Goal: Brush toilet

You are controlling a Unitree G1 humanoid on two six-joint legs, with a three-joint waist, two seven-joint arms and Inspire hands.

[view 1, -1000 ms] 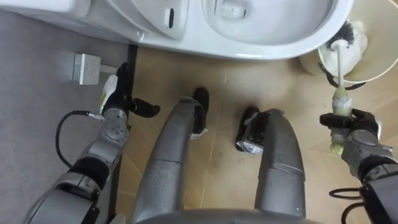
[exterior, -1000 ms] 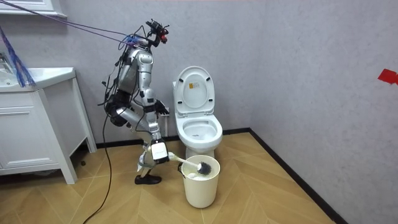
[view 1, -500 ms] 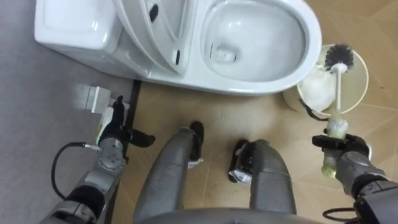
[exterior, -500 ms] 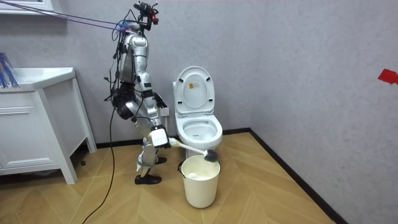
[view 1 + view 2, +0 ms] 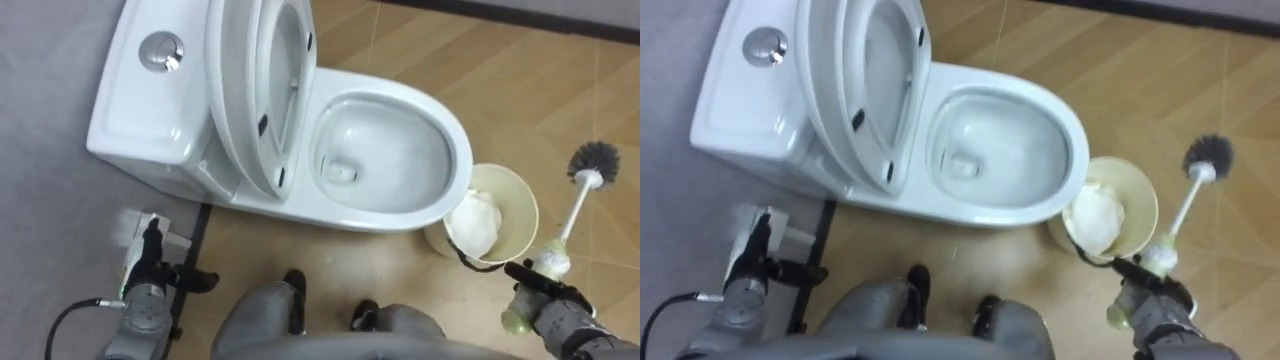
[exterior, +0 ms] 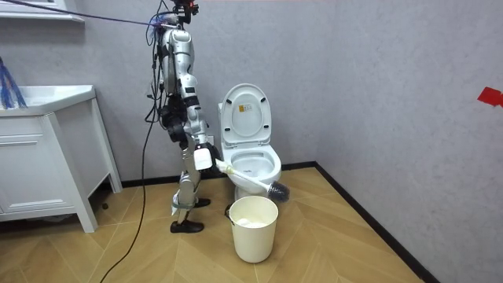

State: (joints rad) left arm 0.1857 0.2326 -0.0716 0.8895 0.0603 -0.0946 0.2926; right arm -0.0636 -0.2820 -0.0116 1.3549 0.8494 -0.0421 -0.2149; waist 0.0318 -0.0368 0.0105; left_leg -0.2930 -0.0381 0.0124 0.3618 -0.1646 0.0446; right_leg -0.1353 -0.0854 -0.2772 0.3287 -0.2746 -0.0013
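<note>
Toilet brush (image 5: 573,213) held in the air off the front of the toilet (image 5: 140,112), beyond the bucket (image 5: 533,216).

Nearest, the right hand (image 5: 556,311) is closed round the brush's pale green grip. The left hand (image 5: 150,284) is seen beside the toilet's tank end, fingers straight, nothing in it. From the grip a thin white shaft is tilted away to a round head of dark bristles. The round cream bucket, a white lump inside, is set against the bowl's front. The toilet is glossy white, its bowl oval, seat and lid raised, and a round metal button is set on the tank.
</note>
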